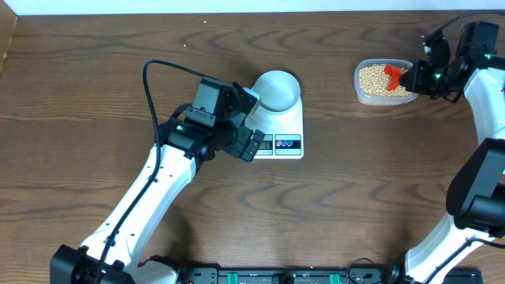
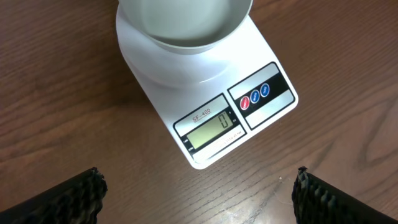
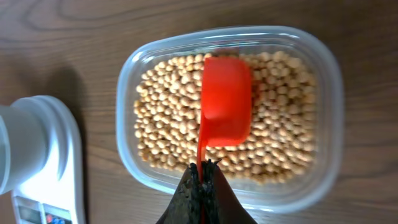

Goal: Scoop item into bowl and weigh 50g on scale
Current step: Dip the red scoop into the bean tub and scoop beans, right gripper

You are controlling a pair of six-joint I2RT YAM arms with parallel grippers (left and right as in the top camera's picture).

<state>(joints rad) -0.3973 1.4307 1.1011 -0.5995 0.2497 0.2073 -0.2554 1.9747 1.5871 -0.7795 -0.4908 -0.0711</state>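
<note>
Table (image 1: 355, 181): dark wood grain. Scale (image 1: 288, 122) mid-table, display reads 0. Clear tub (image 1: 357, 83) stands well to the right of the scale. Bowl (image 1: 278, 89) sits on the scale's platform, empty. Left fingers (image 2: 84, 199) are spread wide and released, holding nothing, near the scale's front edge. Right fingers (image 3: 199, 199) are clenched on the handle of the red scoop (image 3: 225, 102), its cup over the tub. Beans (image 3: 280, 124) all lie in the tub.

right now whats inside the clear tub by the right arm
Tan beans fill the clear tub, and a red scoop sits over them, its handle pinched in the right gripper. Beans beneath the scoop and the tub's floor are hidden.
</note>
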